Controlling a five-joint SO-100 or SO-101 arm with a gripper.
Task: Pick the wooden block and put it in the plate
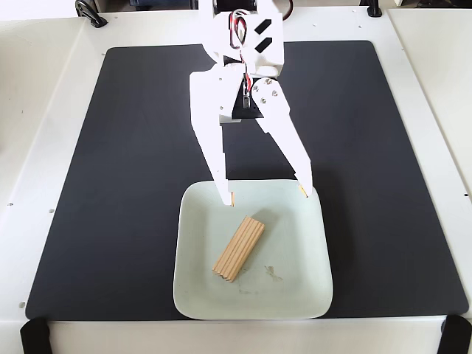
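The wooden block [239, 248] lies diagonally inside the plate [306, 287]. The gripper [267, 195] hangs over the plate's far rim, fingers spread wide and holding nothing, apparently clear of the block.

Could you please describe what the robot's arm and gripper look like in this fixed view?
The arm is white plastic with two black slanted marks and red, white and black cables near the top. The gripper has two long, tapering white fingers with small tan tips; visible screws and a dark opening sit at its base.

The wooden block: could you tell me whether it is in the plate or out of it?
In: the wooden block lies flat inside the plate, free of the open gripper.
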